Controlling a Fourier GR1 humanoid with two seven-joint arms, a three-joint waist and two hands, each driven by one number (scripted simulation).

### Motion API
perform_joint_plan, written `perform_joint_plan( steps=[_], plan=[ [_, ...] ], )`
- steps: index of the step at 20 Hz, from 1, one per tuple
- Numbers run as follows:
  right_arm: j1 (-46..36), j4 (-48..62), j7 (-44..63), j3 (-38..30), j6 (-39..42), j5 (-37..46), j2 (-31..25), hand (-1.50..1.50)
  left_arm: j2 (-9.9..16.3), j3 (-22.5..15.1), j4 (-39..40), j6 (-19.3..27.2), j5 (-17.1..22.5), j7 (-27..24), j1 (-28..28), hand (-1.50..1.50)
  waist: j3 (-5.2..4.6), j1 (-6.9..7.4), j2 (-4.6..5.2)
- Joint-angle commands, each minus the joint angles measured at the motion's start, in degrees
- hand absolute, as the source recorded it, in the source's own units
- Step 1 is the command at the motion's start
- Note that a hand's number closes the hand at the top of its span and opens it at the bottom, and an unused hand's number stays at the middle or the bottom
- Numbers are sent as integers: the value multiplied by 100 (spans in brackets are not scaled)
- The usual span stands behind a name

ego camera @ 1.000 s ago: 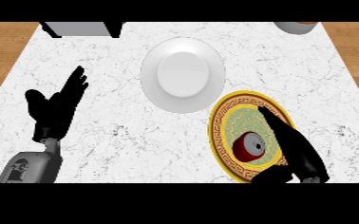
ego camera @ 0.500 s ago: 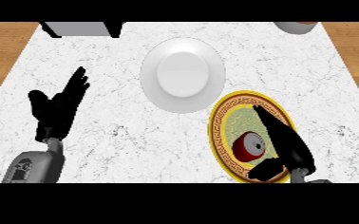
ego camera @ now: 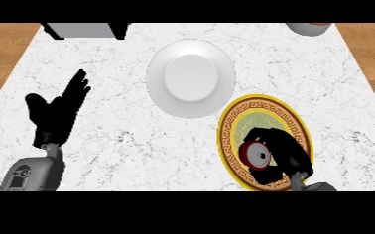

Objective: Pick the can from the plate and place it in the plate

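Head view, looking steeply down on a white marbled desk (ego camera: 132, 144)

Can (ego camera: 256, 154): red-sided with a grey round end facing up toward the camera, lying on the gold plate (ego camera: 236, 124), in its lower half. Partly hidden by the fingers around it.

Gold plate: round, with a patterned gold rim and a pale green centre, sitting at the desk's right front. Its upper left rim is lying just beside the white plate (ego camera: 191, 78), and whether the two are touching cannot be told.

White plate: plain, sitting near the middle of the desk, carrying nothing.

Right robot hand (ego camera: 282, 151): black, coming in from the lower right edge and lying over the gold plate. Its fingers are curling round the can from above and from the right, wrapping the can's side.

Left robot hand (ego camera: 55, 111): black, on a grey forearm (ego camera: 33, 173), showing at the left near the lower edge. It is resting with fingers straight and pointing up the view, thumb out to the left, holding nothing, well apart from both plates.

Grey box (ego camera: 84, 29): sitting at the desk's far left edge, cut off by the top of the view.

Round grey vessel (ego camera: 307, 28): showing only in part at the far right corner; its kind cannot be told
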Motion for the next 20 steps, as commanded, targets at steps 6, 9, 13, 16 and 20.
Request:
perform_joint_plan(
  steps=[6,9,13,16,20],
  plan=[
    [-229,-31,-877,1240,352,400,390,150,-27,53,83,-61,-101,84,-221,0,9,101,9],
    [-913,107,-1587,2568,990,580,756,150,-213,-246,2,-152,-161,48,-292,0,15,637,43],
    [-1645,483,-2470,3391,930,928,1088,150,-233,-224,-14,-6,-230,185,-401,0,19,400,29],
    [-1612,515,-2803,3692,-205,1462,1325,150,-189,0,78,18,-136,-24,-173,0,12,139,9],
    [-1409,-169,-2821,3340,-1356,1446,1335,150,-163,-78,-178,30,-179,249,23,0,19,54,-18]
  ],
)
